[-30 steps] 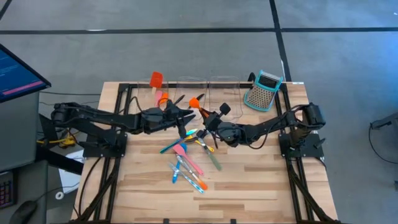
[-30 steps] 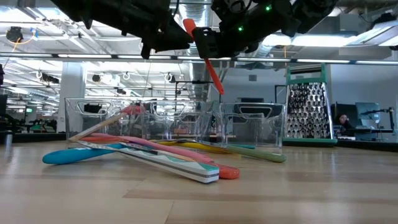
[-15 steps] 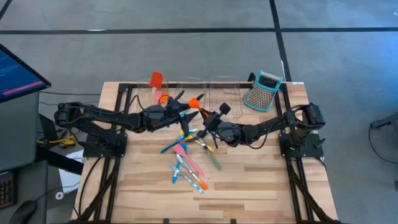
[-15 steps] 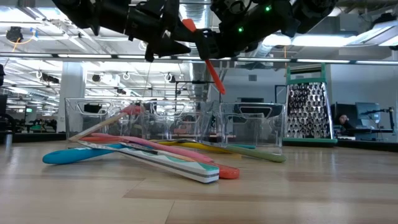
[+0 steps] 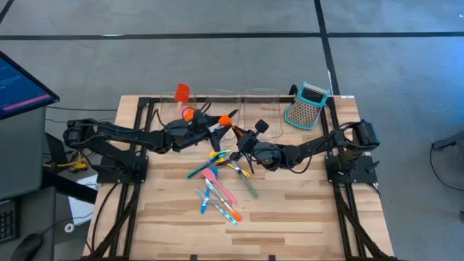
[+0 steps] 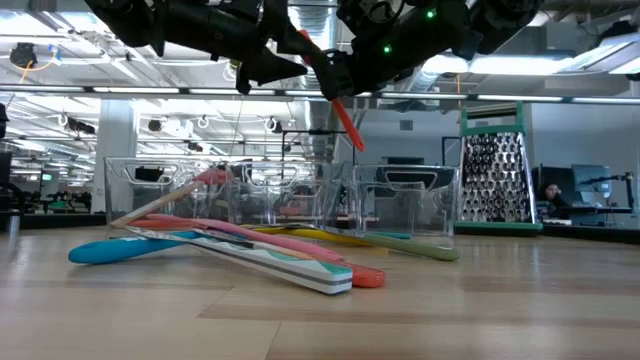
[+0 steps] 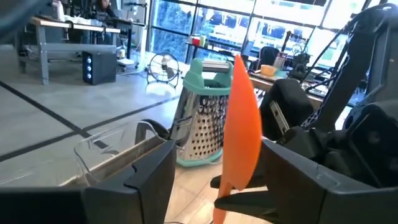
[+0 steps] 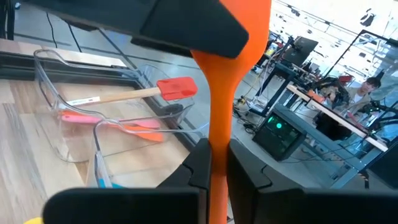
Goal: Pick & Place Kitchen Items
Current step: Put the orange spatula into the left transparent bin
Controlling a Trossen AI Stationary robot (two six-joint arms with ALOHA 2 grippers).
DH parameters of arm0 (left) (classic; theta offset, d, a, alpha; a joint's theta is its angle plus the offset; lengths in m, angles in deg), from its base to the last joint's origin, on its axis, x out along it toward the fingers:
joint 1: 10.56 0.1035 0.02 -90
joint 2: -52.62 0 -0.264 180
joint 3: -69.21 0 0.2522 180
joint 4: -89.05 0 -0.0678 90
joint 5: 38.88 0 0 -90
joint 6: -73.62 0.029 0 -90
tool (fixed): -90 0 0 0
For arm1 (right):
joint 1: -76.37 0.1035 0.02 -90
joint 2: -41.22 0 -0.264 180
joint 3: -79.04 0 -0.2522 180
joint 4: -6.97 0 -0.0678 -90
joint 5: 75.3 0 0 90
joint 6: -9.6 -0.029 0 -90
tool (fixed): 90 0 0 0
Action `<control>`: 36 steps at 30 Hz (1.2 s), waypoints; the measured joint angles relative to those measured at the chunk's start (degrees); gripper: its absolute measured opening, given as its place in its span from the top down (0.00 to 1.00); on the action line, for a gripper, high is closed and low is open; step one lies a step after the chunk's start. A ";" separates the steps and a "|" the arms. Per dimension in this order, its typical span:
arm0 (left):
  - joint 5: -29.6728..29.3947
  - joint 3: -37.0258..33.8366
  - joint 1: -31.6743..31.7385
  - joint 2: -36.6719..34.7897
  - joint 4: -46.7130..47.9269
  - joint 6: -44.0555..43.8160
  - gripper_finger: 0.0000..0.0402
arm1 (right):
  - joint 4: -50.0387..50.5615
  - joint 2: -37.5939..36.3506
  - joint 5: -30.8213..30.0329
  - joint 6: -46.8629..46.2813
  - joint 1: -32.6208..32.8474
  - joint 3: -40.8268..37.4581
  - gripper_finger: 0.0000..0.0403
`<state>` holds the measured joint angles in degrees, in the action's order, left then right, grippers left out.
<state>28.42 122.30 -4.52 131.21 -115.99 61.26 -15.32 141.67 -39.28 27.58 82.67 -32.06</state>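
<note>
- We judge the step in hand to be a handover in mid-air: our right pincer (image 5: 238,135) grips the orange spatula (image 8: 225,81) by its handle, blade up, above the pile of utensils (image 5: 219,183) lying on the surface (image 5: 304,210) below.
- Our left pincer (image 7: 214,177) stands wide, one finger on either side of the blade, not clamped.
- Next, we reckon the spatula must travel beyond both pincers to the clear bins (image 8: 74,118), where a red spatula (image 8: 177,88) already leans.
- Farther off stands the box grater (image 5: 307,106).
- We read no brand or writing anywhere.
</note>
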 joint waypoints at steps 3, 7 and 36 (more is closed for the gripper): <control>0.02 0.01 0.18 0.66 -0.56 -0.05 0.47 | -0.01 0.00 0.11 0.02 0.00 0.00 0.95; 0.12 0.02 0.42 2.38 -3.90 -0.08 0.53 | 0.00 0.00 0.11 0.02 0.00 0.00 0.95; 2.20 0.02 0.35 5.02 -7.74 6.74 0.98 | 0.11 0.00 -0.05 0.15 0.06 0.00 0.86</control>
<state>30.61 122.33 -4.17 136.23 -123.72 68.00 -15.21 141.67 -39.33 27.73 82.73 -32.06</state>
